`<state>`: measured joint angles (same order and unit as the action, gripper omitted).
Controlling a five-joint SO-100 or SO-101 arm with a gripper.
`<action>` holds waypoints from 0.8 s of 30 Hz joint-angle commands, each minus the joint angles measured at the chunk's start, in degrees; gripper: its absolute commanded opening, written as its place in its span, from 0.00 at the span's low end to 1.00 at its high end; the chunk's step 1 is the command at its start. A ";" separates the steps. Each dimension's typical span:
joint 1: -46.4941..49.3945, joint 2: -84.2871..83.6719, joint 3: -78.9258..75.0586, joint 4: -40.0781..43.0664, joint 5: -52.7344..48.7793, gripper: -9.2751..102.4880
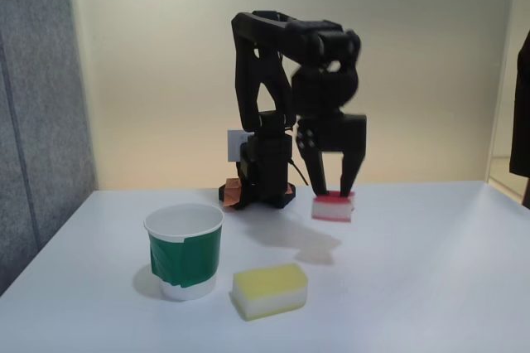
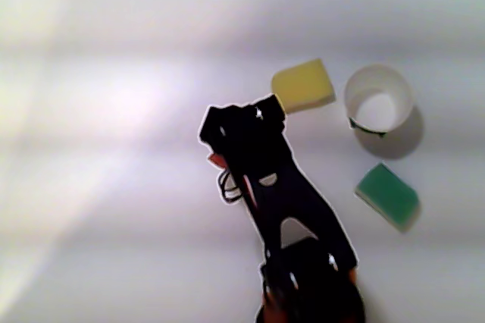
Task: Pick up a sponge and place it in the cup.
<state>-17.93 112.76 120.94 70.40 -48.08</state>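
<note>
Over the white table (image 1: 431,270) in the fixed view, the gripper (image 1: 330,191) points straight down, fingers closed in, tips pinching the sponge (image 1: 333,205) — one at each side. That red-topped sponge hangs in the jaws, clear of the table, just in front of the arm's base. Well apart, nearer the camera on the left, stands the cup (image 1: 184,250), with the yellow sponge (image 1: 269,290) just beside it.

A yellow-and-white sponge (image 1: 270,290) lies flat on the white table (image 1: 431,287), nearer the fixed camera than the end effector and to its left. From above, a green sponge (image 2: 388,195) lies well right of the end effector.
</note>
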 commanded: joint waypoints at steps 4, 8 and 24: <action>6.50 11.16 -1.76 -1.93 10.55 0.08; 11.43 16.52 -0.97 -2.90 17.67 0.08; 36.12 11.34 -10.55 -9.49 7.03 0.08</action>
<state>14.15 124.19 113.91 61.70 -37.88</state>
